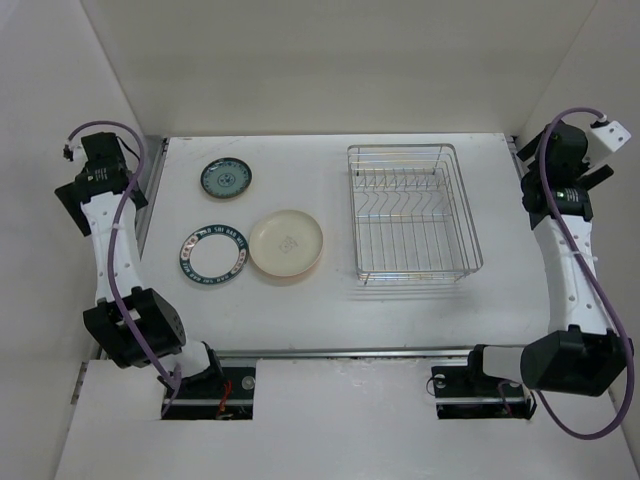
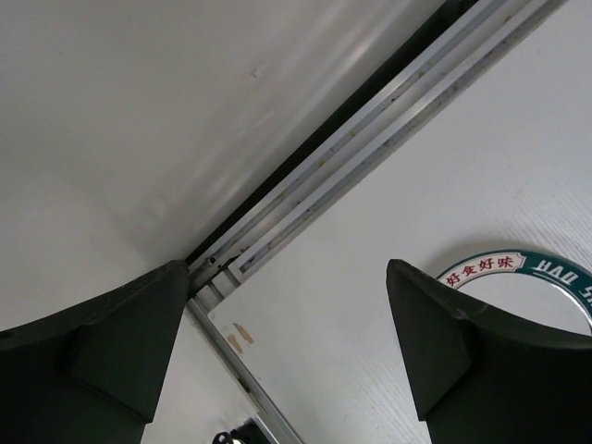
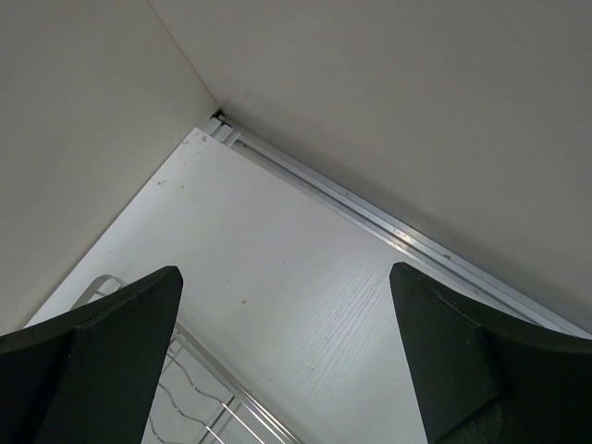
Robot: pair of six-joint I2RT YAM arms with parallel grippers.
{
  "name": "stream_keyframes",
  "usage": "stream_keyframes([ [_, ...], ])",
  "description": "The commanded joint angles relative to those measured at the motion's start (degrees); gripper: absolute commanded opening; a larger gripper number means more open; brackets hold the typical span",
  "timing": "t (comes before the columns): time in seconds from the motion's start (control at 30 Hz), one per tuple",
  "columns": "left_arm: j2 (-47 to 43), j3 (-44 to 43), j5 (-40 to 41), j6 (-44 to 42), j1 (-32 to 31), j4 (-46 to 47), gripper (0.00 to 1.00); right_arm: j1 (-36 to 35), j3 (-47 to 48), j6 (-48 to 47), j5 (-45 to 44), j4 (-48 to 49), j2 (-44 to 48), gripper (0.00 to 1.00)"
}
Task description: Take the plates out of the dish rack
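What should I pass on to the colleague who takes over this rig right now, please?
Grippers: the left gripper is open and empty at the left edge of the table; the right gripper is open and empty near the far right corner.
Things: the dish rack stands on the right, with no plate showing in it. Left of it lie the teal plate, the blue-rimmed white plate and the cream plate.
Done: the rack looks unloaded.
Left: a pinkish edge shows under the cream plate; check whether it is the pink plate.
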State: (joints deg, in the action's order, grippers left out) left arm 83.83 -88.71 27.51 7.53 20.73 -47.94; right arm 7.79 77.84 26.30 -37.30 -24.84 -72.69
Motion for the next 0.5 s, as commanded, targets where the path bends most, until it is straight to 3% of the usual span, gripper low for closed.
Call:
stream_keyframes([
  [0.0,-1.1,0.6,3.4,1.3,0.4,1.0,0.86,-0.1,0.1,1.0,-2.3,2.3,0.8,1.0],
  [0.47,-1.7,0.6,2.9,0.7,0.4,1.0,0.86,-0.1,0.6,3.4,-0.2,2.3,0.8,1.0],
])
